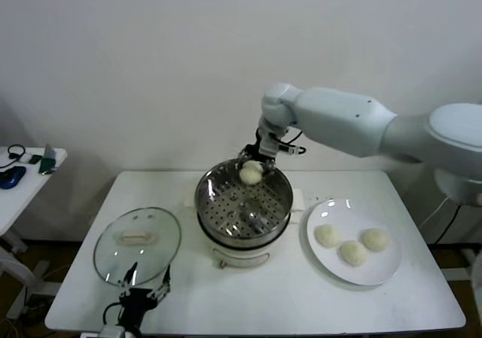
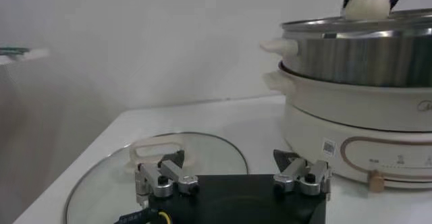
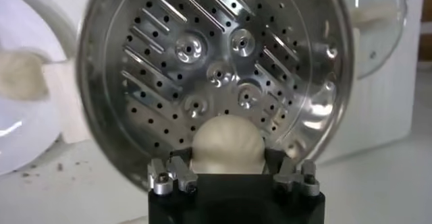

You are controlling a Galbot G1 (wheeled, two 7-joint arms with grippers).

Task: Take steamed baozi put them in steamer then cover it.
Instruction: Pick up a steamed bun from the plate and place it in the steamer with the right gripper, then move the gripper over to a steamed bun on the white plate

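While right tool (image 1: 251, 162) clamps baozi (image 1: 251, 173) over steamer (image 1: 226, 210), plate (image 1: 380, 266) holds 3; left tool (image 1: 143, 293) apart.

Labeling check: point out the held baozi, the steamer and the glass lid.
held baozi (image 3: 226, 144), right wrist view, middle of the bun.
steamer (image 1: 212, 184), head view, left inner wall of the steel basket.
glass lid (image 1: 114, 253), head view, bare glass below its handle.
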